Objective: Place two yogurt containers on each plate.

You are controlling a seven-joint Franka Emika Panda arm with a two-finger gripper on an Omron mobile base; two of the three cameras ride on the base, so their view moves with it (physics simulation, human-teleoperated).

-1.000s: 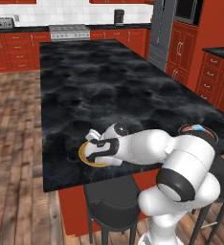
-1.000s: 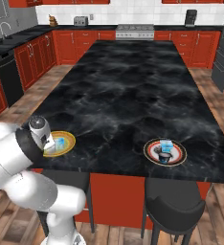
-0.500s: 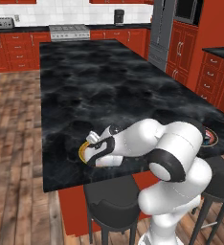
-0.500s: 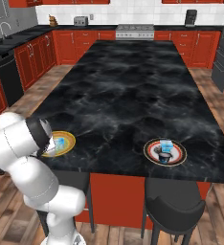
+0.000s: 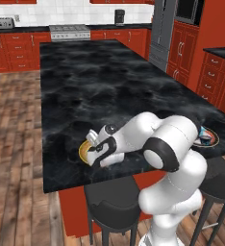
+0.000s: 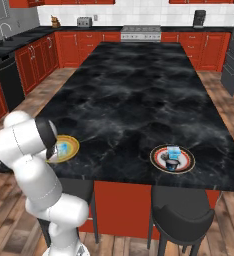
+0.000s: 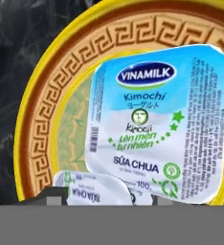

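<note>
A second yogurt tub [image 7: 92, 187] was held clamped in the gripper [image 7: 104, 198] over the yellow plate [image 7: 42, 119] — beside the tub [image 7: 157, 122] already resting there. It was judged to be kept gripped for placing; two tubs [image 6: 172, 157] were seen on the red-rimmed plate [image 6: 188, 166], close together.

The bench [image 6: 139, 95] is a long island with a black marbled top, most of it bare. Two plates lie directly on it near the front edge, well apart: a yellow-rimmed plate [image 6: 72, 148] toward the left corner and a white plate with an orange-red rim [image 6: 188, 161] toward the right.
</note>
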